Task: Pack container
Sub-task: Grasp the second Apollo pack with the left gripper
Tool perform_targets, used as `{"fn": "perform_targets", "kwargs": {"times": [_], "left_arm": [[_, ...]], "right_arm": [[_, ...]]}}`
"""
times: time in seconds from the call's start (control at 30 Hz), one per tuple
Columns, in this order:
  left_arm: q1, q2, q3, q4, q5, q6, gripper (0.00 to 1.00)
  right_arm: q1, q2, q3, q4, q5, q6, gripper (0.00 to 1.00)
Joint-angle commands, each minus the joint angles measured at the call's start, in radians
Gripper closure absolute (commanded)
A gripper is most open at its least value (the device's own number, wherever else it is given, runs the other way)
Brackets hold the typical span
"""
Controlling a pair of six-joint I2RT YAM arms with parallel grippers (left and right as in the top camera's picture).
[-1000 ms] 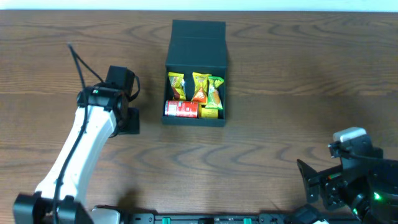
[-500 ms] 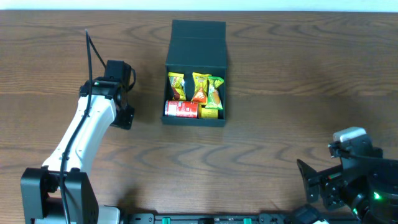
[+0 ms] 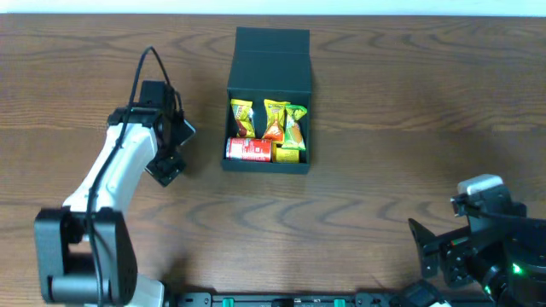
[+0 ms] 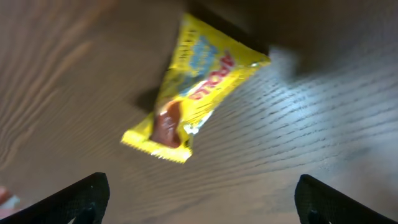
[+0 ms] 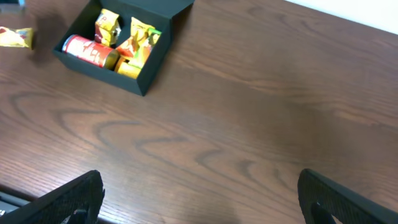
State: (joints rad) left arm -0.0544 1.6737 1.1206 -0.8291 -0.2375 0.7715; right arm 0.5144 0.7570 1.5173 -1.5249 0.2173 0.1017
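The left end effector (image 4: 205, 202), fingers spread and empty, hovers over the yellow packet (image 4: 196, 93) near the container (image 3: 271, 60), which sits mid far edge of the tabletop (image 3: 401, 128), and should, I judge, straddle the packet's narrow width before descending.

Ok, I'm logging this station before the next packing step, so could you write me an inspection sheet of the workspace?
Surface: brown wood-grain table, no spills seen.
Job's things: dark matte square container open, flap lid folded back; red can and yellow-green snack packets inside; loose yellow snack packet flat on the table outside it.
Clutter: nothing seen.
Grippers: left gripper open over the loose packet; right gripper open, empty.
Cables: black cable looping above the left arm.
Surroundings: pale strip beyond the table's far edge.
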Motion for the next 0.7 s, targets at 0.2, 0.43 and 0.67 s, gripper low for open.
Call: {"fn": "perform_targets", "kwargs": {"times": [0.2, 0.43, 0.67], "left_arm": [[0.021, 0.161, -0.004, 0.107, -0.05, 0.22, 0.06], [0.072, 0.206, -0.004, 0.126, -0.038, 0.241, 0.09], [0.107, 0.206, -0.004, 0.13, 0.068, 0.246, 0.18]], "right_arm": [[-0.005, -0.001, 0.006, -0.001, 0.041, -0.005, 0.01], [-0.005, -0.001, 0.006, 0.003, 0.042, -0.006, 0.01], [-0.005, -0.001, 0.006, 0.013, 0.042, -0.006, 0.01]]}}
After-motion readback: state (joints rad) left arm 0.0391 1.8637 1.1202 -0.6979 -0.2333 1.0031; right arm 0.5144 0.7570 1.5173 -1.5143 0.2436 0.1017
